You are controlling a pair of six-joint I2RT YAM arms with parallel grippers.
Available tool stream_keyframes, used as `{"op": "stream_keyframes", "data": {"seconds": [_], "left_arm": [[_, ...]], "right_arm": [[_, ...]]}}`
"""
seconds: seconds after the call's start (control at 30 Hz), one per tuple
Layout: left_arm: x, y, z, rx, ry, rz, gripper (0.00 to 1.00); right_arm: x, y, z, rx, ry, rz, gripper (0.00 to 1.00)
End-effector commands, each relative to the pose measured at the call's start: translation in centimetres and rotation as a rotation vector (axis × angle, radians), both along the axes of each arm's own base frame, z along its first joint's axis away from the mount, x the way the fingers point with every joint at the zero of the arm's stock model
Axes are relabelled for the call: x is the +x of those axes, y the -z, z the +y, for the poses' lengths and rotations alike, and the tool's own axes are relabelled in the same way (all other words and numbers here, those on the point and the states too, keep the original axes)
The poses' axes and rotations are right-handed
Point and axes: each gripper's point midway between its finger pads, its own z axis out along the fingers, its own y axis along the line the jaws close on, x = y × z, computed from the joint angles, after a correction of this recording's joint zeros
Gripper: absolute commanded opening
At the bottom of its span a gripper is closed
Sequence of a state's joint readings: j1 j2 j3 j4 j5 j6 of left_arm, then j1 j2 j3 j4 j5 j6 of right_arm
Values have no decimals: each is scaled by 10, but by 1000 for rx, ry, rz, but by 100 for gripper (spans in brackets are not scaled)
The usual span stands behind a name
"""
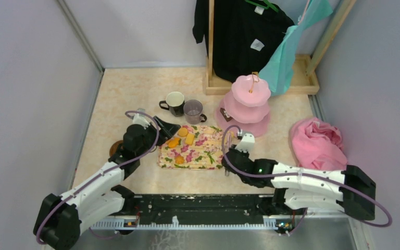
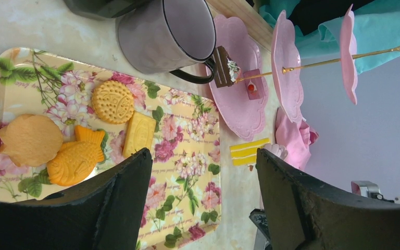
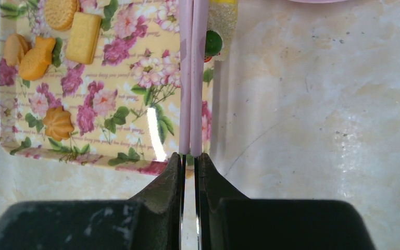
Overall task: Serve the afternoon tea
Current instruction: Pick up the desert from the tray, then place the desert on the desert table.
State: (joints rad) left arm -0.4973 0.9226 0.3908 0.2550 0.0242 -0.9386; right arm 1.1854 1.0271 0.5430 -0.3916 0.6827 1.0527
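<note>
Orange and yellow snacks point(image 1: 181, 139) lie on the left end of the flower-patterned tray point(image 1: 200, 155). My left gripper point(image 1: 162, 126) hovers open and empty over them; its view shows a round biscuit point(image 2: 113, 101), a yellow bar point(image 2: 139, 134) and a fish-shaped snack point(image 2: 75, 159). My right gripper point(image 3: 190, 156) is shut on pink tongs point(image 3: 192, 78), which pinch a yellow cake slice point(image 2: 247, 151) by the tray's right edge. The pink three-tier stand point(image 1: 250, 101) carries a brown cake point(image 2: 221, 66) on its bottom tier. The black mug point(image 1: 175, 102) and smoky mug point(image 1: 192, 110) stand behind the tray. One brown coaster point(image 1: 115, 147) peeks out beside the left arm.
A crumpled pink cloth point(image 1: 316, 141) lies at the right. A wooden clothes rack point(image 1: 260, 86) with a black shirt point(image 1: 239, 36) and a teal cloth point(image 1: 286, 57) stands at the back. Walls close in on the left, back and right.
</note>
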Motion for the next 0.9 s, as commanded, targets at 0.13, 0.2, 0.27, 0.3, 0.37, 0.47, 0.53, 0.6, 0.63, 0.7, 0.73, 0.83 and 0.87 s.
{"op": "stream_keyframes", "data": {"seconds": [0.13,0.2,0.27,0.3,0.37,0.47,0.53,0.6,0.63,0.7,0.73,0.83,0.87], "left_arm": [[4,-16,-4,-24,13,-43,79],[4,-16,-4,-24,15,-43,79],[4,-15,-5,-23,17,-41,79],[4,-15,-5,-22,17,-41,79],[4,-15,-4,-22,16,-43,79],[4,-15,-4,-21,17,-43,79],[4,-14,-4,-19,17,-42,79],[4,-14,-4,-19,17,-42,79],[4,-14,-4,-18,18,-42,79],[4,-14,-4,-17,18,-42,79],[4,-13,-4,-16,17,-40,79],[4,-13,-5,-15,21,-39,79],[4,-13,-5,-15,21,-38,79]], "right_arm": [[13,-27,-4,270,50,-29,0],[15,-29,-8,305,60,-30,0],[17,-27,-10,332,68,-22,0],[18,-27,-11,344,75,-19,0],[21,-26,-13,362,84,-15,0],[26,-25,-15,407,97,-9,0],[30,-24,-17,441,103,-7,0],[33,-23,-19,479,105,-3,0],[35,-24,-20,500,109,-6,0],[39,-25,-22,542,114,-8,0],[41,-25,-24,560,119,-8,0],[46,-27,-25,618,125,-13,0],[46,-28,-25,639,122,-15,0]]}}
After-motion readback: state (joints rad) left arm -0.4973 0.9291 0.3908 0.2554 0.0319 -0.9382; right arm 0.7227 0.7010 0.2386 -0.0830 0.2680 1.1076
